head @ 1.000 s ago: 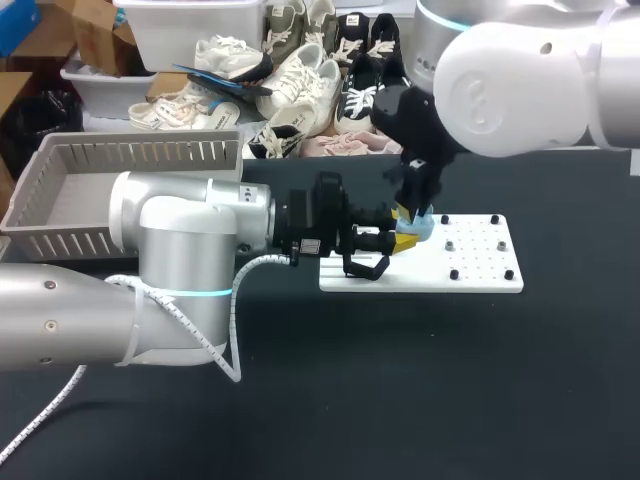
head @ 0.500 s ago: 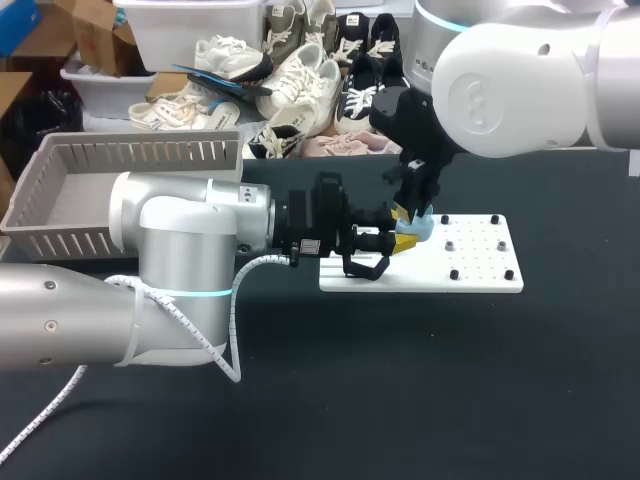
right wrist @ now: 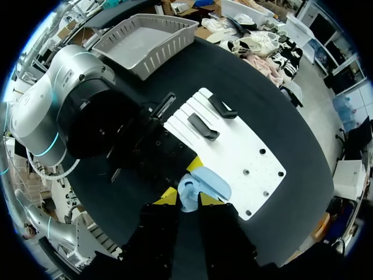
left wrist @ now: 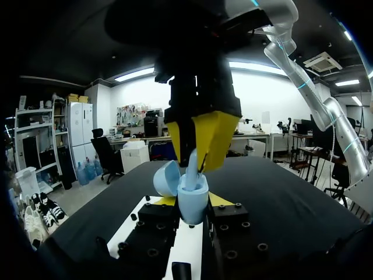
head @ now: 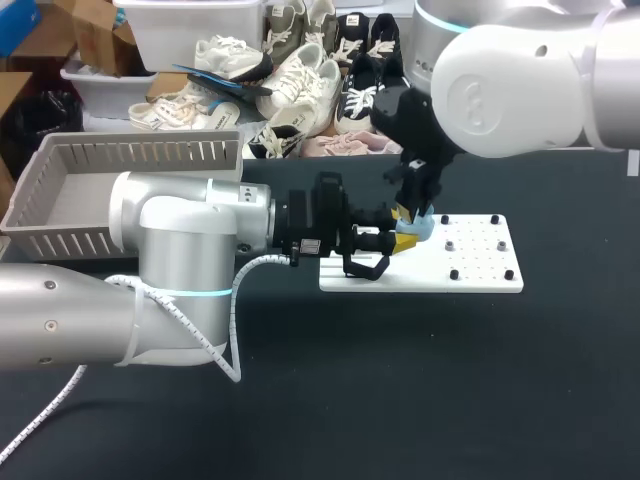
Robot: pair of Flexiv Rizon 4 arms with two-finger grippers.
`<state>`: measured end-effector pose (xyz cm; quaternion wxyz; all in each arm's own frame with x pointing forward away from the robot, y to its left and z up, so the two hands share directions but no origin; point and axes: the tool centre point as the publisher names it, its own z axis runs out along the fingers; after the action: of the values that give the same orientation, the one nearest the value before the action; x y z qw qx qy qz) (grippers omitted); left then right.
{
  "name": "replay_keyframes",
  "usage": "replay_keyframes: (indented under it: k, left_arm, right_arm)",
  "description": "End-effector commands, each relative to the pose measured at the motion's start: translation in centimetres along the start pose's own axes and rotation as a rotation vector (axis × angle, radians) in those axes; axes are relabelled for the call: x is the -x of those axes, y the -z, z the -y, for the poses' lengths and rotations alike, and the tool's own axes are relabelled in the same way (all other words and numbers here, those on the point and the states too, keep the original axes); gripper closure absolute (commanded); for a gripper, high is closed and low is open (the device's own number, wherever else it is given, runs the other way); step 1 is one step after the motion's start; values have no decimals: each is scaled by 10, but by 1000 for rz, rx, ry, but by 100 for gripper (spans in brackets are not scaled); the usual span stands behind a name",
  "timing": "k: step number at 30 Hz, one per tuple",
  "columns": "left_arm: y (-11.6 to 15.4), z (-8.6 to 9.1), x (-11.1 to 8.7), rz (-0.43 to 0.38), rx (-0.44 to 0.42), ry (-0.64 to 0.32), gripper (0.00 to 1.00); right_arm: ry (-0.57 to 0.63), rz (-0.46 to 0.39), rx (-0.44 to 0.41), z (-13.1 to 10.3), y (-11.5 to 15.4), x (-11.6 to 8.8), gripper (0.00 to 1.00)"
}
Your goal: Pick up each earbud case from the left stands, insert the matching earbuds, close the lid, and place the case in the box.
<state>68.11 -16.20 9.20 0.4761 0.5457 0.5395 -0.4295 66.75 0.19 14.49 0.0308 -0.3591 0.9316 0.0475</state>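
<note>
Left end effector [head: 398, 241] clamps open case [left wrist: 193, 201] upright; right end effector [left wrist: 198, 146] directly above, pinching earbud [left wrist: 191, 169] vertical, its tip at case mouth.

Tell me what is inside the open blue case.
A pale blue earbud stands in the case, pinched by the right gripper. The case's inner bottom is hidden by its wall.
</note>
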Motion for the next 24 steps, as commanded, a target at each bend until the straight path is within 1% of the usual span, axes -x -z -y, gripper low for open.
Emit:
replay_keyframes:
  k: [1, 24]
  left_arm:
    - [0, 0, -1, 3, 0, -1, 100]
    - [0, 0, -1, 3, 0, -1, 100]
  right_arm:
    - [0, -4, 1, 0, 0, 1, 100]
    - [15, -24, 1, -2, -5, 2, 100]
